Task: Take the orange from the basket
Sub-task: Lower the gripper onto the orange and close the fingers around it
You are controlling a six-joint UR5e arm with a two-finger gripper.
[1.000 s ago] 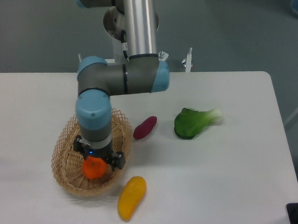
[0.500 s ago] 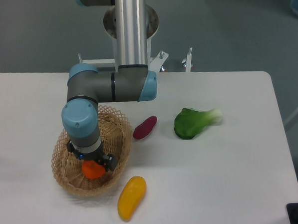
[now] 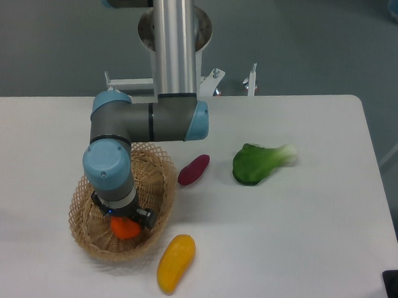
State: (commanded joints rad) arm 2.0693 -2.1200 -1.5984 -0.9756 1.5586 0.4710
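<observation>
Arm config: UR5e wrist points straight down into the basket (image 3: 88,231), which sits at front-left of the white table (image 3: 301,228). The basket is oval woven wicker w/ open lattice rim; its rear half is largely covered by the wrist housing.

Gripper (image 3: 124,220): positioned inside the basket, directly over the orange (image 3: 125,228). Fingers are partly hidden under the wrist body and the dark flange; only dark parts show at either side of the fruit. Jaw state: spread open, not clamped on the fruit. Contact w/ the fruit appears likely but is not confirmed.

Orange: inside the basket, toward its front-right part, just below the gripper. Only the lower portion of the fruit is visible; the top is occluded by the tool. It rests in the basket and is not lifted.

Other items on table:
- Mango (image 3: 175,262): yellow-orange, elongated, lying just beside the basket's front-right rim, outside it.
- Purple sweet potato (image 3: 194,169): right of the basket rim, near but apart.
- Green leafy veg (image 3: 258,163): bok-choy type, well right of the basket, white stem end pointing right.
</observation>
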